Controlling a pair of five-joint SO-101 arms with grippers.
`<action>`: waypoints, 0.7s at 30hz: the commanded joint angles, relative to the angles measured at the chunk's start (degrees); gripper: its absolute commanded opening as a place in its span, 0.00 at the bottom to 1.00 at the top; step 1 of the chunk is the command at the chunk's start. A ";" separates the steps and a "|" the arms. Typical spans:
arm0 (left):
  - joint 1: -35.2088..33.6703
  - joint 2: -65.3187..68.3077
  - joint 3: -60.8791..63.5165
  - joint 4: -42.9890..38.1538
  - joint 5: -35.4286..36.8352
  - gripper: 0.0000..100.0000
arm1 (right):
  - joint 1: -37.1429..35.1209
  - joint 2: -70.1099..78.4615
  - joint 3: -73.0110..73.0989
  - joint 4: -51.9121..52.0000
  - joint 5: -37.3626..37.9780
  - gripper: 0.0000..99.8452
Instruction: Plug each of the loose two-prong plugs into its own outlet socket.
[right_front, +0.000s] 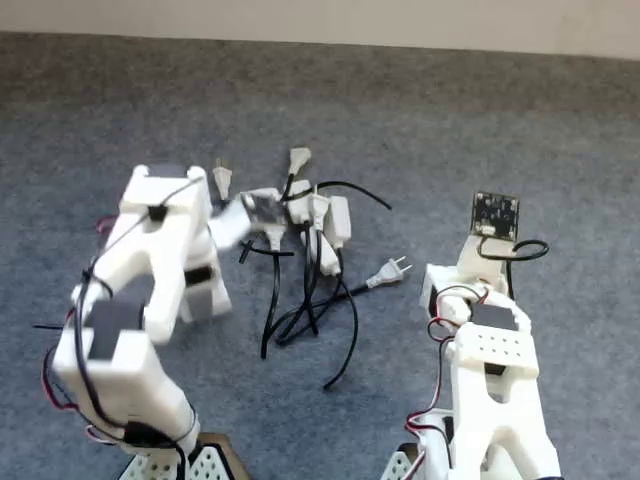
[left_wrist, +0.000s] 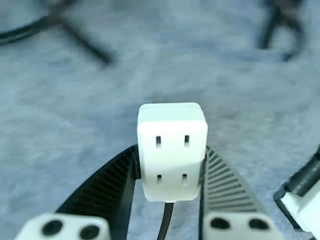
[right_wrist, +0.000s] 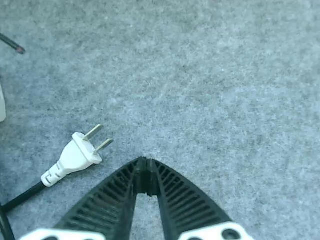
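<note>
The left gripper (left_wrist: 170, 167) is clamped on a white square plastic outlet socket (left_wrist: 172, 130), with one black ribbed finger on each flank. The socket's slotted face, which shows two pairs of slots, is turned toward the wrist camera, and its dark cord drops between the fingers. In my judgement this hold keeps the slots exposed so that a plug can be offered to them. In the high view this arm stands at 9 o'clock of the tangle of black cords (right_front: 300, 300) on the grey carpeted table (right_front: 480, 120), and it holds the socket at the tangle's 8 o'clock side. The right gripper (right_wrist: 146, 172) is closed on nothing, its fingertips meeting low over bare carpet. A white two-prong plug on a black cord (right_wrist: 75, 156) lies flat just beside it, not touching, at 3 o'clock of the tangle with its prongs pointing outward. It looks the nearest candidate, though the right gripper must open to take it. A second white plug (right_front: 222, 181) lies at 11 o'clock and a third white plug (right_front: 299, 158) at 12 o'clock, both unplugged.
</note>
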 joint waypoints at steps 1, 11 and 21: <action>4.44 -13.76 19.30 -9.32 -2.64 0.00 | -0.57 0.04 -0.48 -1.10 0.00 0.01; 6.55 -20.53 32.84 -20.40 -2.55 0.01 | -0.75 0.13 -0.31 -0.92 0.00 0.01; 6.55 -20.97 32.40 -20.22 -2.64 0.23 | -0.84 0.04 0.57 -1.10 0.00 0.01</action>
